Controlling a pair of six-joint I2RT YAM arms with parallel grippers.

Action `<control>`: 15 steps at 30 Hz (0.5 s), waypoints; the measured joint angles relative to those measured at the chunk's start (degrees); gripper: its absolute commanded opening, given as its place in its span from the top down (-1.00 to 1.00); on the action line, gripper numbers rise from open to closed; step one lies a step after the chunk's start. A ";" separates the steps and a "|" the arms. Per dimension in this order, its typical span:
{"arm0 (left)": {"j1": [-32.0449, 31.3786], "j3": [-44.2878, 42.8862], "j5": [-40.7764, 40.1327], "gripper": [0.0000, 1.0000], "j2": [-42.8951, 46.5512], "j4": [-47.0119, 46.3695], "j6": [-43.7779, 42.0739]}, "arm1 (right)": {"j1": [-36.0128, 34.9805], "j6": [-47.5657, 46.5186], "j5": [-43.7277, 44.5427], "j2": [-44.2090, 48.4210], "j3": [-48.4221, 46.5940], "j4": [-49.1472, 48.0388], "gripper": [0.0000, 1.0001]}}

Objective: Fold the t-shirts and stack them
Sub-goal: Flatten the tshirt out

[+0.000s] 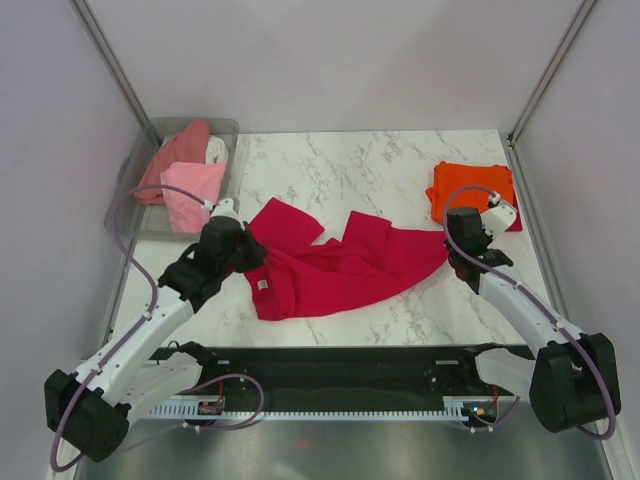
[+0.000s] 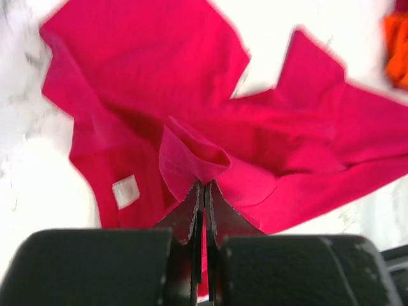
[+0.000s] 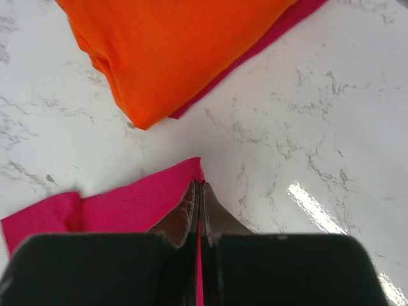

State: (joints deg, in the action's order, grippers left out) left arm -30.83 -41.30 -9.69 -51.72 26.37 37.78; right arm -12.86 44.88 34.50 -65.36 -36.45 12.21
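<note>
Both ends of the red t-shirt are pinched: the left gripper is closed on a raised fold, the right gripper on a corner edge. The shirt lies crumpled mid-way across the table, with bare marble behind it. The orange t-shirt sits folded near the right edge.

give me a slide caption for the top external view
Left tool and right tool pinch opposite ends of the crimson t-shirt, folded orange t-shirt at far right.
</note>
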 measured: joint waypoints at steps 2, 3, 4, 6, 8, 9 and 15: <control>4.26 -3.30 4.15 0.96 -1.73 -0.46 -0.48 | 0.09 -0.04 0.44 1.73 -2.54 2.86 1.00; 5.62 -6.03 5.90 0.96 -2.84 -0.07 -0.94 | 0.11 -0.11 0.57 2.23 -4.11 4.37 1.00; 6.27 -8.79 7.28 0.96 -3.63 -0.20 -1.40 | 0.20 -0.11 0.79 2.73 -6.19 5.66 1.00; 7.23 -14.82 9.18 0.96 -4.66 0.66 -2.36 | 0.26 -0.20 1.25 3.37 -10.78 8.31 1.00; 8.07 -22.32 10.75 0.96 -5.05 1.88 -3.56 | 0.33 -0.61 1.38 3.80 -15.87 10.62 1.00; 8.35 -25.35 11.43 0.96 -5.05 2.19 -4.20 | 0.33 -0.94 1.36 4.22 -18.75 11.85 1.00; 8.90 -43.69 14.19 0.96 -1.79 3.61 -9.27 | 0.35 -3.78 1.14 10.36 -33.68 17.29 1.00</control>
State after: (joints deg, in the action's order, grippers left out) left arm -21.93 -84.99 4.49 -53.52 29.98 28.51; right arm -12.51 41.10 35.64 -55.00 -70.13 29.50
